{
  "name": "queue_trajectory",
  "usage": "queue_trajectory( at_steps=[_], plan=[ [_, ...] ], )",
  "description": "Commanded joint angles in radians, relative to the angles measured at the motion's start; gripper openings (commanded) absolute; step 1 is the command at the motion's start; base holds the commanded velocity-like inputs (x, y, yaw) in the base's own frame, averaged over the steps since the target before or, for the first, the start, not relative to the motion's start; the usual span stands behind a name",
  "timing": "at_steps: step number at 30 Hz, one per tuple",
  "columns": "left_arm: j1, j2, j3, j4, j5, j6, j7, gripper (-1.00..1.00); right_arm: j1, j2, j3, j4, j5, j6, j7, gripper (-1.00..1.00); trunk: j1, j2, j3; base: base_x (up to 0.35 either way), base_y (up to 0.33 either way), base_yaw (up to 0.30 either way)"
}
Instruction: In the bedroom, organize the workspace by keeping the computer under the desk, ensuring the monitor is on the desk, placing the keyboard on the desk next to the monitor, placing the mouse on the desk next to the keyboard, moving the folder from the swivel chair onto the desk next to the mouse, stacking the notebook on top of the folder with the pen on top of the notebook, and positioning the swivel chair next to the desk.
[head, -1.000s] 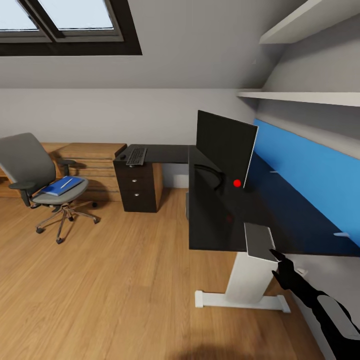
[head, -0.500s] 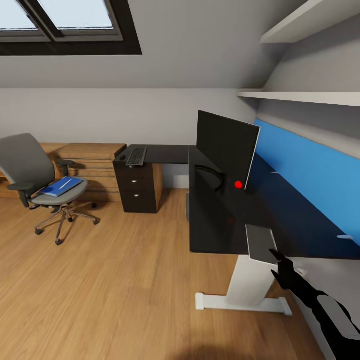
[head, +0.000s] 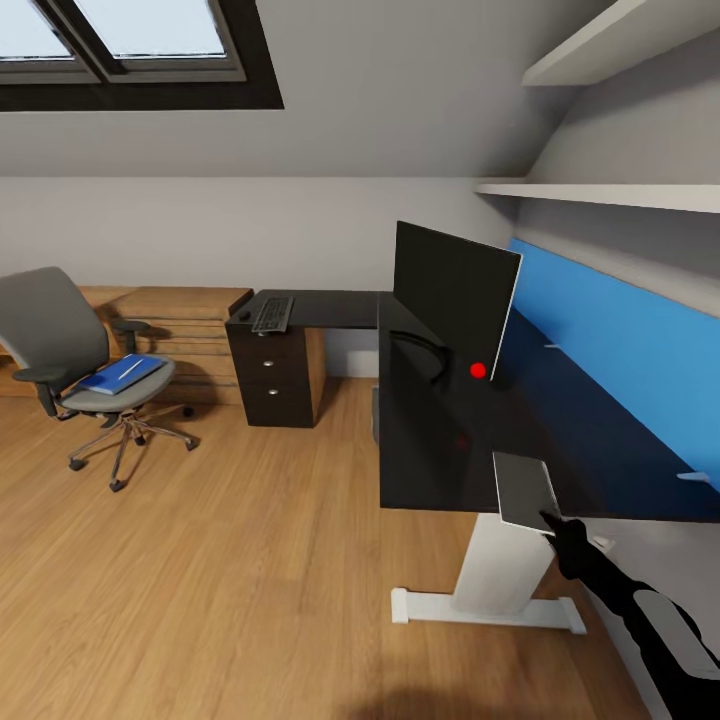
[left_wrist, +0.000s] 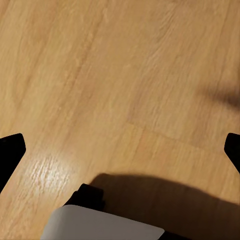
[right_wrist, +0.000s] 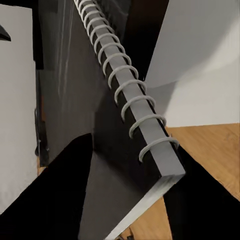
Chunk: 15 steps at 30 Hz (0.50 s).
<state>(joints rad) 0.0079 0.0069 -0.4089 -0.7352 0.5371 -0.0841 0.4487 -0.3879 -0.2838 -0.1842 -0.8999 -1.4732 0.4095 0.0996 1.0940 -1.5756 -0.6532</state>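
The right gripper (head: 553, 520) clamps the thin grey spiral-bound notebook (head: 523, 488) at the glossy black desk's (head: 440, 440) edge, toward 4 o'clock. It overhangs; released here, it could tip onto the floor. Left gripper's state: open and empty.

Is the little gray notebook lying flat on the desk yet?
Yes. The notebook is flat at the desk edge, pinched in the right gripper.

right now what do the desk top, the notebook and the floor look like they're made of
Desk top: glossy black, maybe lacquered board or glass; it mirrors the monitor's red dot. Notebook: dark grey card cover with pale spiral wire binding, metal or plastic. Floor: light wood planks with visible grain, slight sheen.
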Motion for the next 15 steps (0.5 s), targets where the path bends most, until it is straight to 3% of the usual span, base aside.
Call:
queue_trajectory(
  at_steps=[1,15],
  plan=[
    [0.0,0.001,-0.005,-0.001,0.011,-0.006,0.005,1.0,0.0,0.0,-0.002,0.001,0.003,0.005,0.0,-1.0,0.0,0.0,-0.001,0.0,0.0,0.0],
    [0.0,0.001,-0.004,-0.001,0.01,-0.006,0.005,1.0,0.0,0.002,-0.001,-0.005,0.004,0.003,0.003,-1.0,0.0,0.0,-0.001,0.0,0.0,0.0]
  ],
)
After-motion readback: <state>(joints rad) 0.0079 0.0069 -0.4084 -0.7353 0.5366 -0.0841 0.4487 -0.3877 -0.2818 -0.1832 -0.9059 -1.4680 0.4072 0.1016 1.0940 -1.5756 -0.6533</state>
